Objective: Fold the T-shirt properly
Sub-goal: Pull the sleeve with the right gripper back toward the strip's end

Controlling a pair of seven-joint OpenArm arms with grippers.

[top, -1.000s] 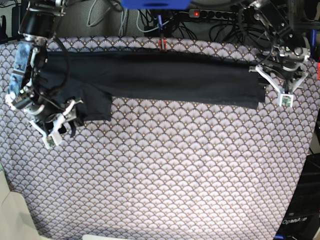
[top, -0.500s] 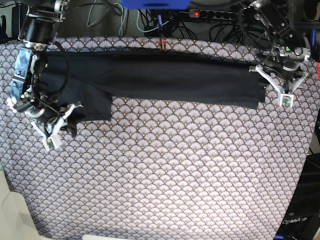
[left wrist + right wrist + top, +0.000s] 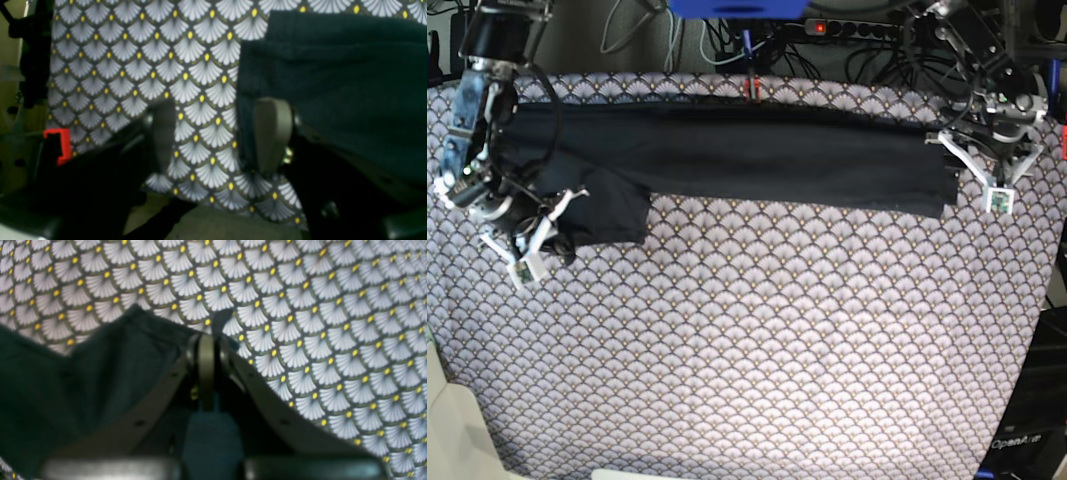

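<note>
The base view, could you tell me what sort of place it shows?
Probably a robotics lab bench: a scallop-patterned cloth carrying the T-shirt, two robot arms at its far corners, and a power strip among cables behind.

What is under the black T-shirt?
Under the T-shirt lies the grey scallop-patterned cloth, showing all round it. Whatever else is beneath the shirt is covered, so I cannot tell.

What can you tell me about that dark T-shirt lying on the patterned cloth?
The T-shirt is plain black, soft fabric with no print. It lies as a long folded band across the far side of the scallop-patterned cloth, with a flap hanging toward the camera at one end. There the right tool is shut on a pinch of its edge. At the other end the left tool stands open astride the shirt's end edge.
</note>
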